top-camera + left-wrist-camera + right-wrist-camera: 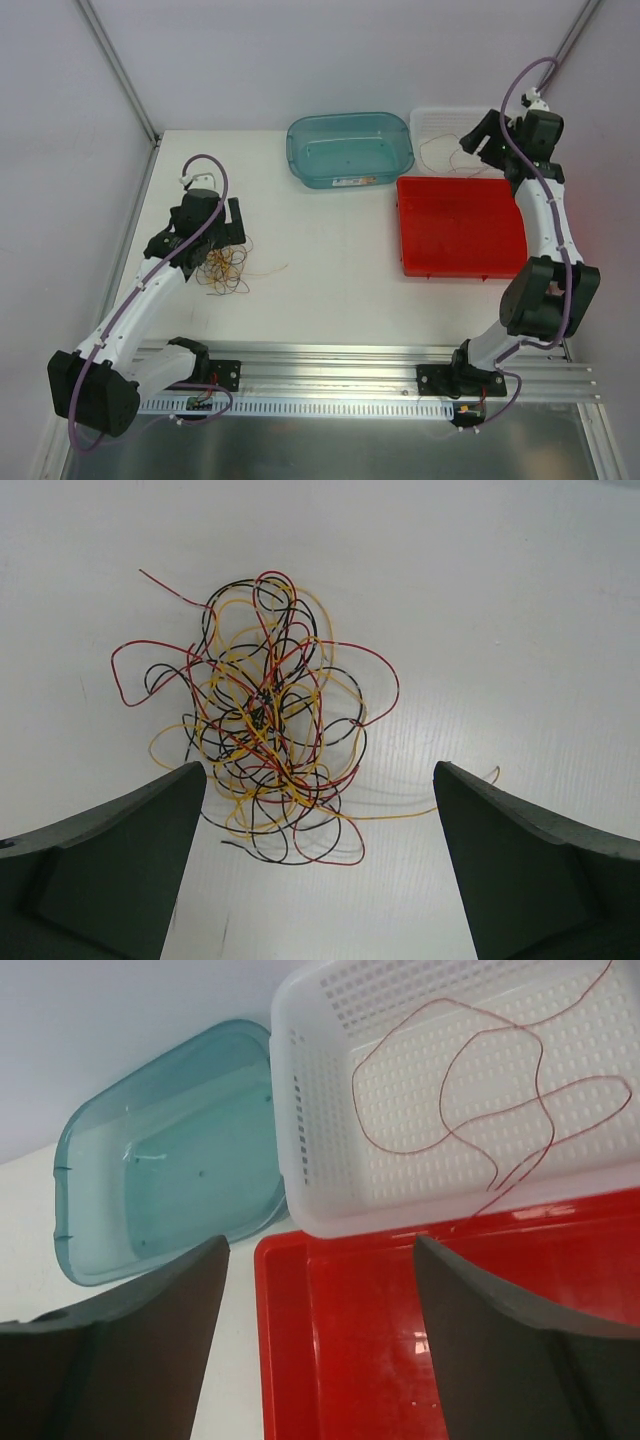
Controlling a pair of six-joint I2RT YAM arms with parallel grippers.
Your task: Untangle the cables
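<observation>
**Mostly plastic on your bench [540, 600]: matt underneath, shiny in the trays.**
Your bench is a smooth, matt white surface. On it, the cables [265, 740] are hair-fine wires in slick red, yellow and black insulation. The red tray [340, 1360] is glossy hard plastic that catches highlights. The teal tub [100, 1160] is see-through, shiny plastic, and the white basket [300, 1140] is duller, perforated plastic. Your left claw [318, 780] and right claw [320, 1250] have dark, matt fingers. The rail [340, 365] is ribbed bare metal.

Plain pale walls [300, 50] enclose a white table [330, 285]
</observation>
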